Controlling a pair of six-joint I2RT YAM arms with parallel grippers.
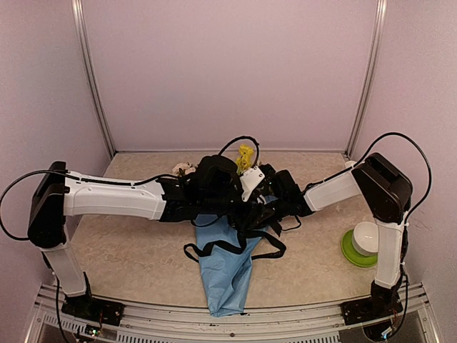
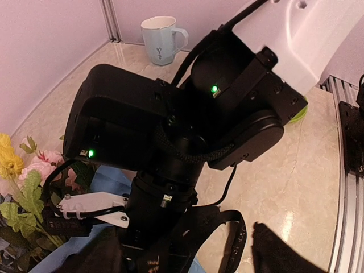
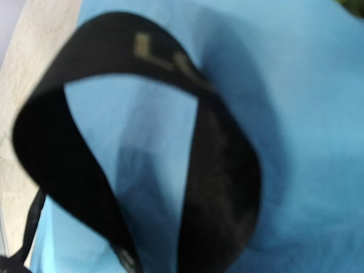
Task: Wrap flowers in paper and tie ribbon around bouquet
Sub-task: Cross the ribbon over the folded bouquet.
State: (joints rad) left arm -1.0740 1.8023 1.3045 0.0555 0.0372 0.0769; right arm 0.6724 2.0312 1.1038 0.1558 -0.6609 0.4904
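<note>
Right wrist: ribbon [image 3: 224, 187] loops over paper [image 3: 307, 114] just ahead of clenched right jaws; left jaws parted.

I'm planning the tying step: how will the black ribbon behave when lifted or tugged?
Likely floppy: the ribbon lies in slack loops over the paper, so it should droop from a grip. Probably light: the band looks thin and flat close up. Its loops might snag when pulled.

- Left arm [image 1: 114, 196] reaches right toward the middle; left claw [image 2: 182, 259] has its fingers [image 2: 278, 250] spread apart.
- Right arm [image 1: 335, 189] reaches left to meet it; right claw [image 2: 151, 250] closed, slanting left.
</note>
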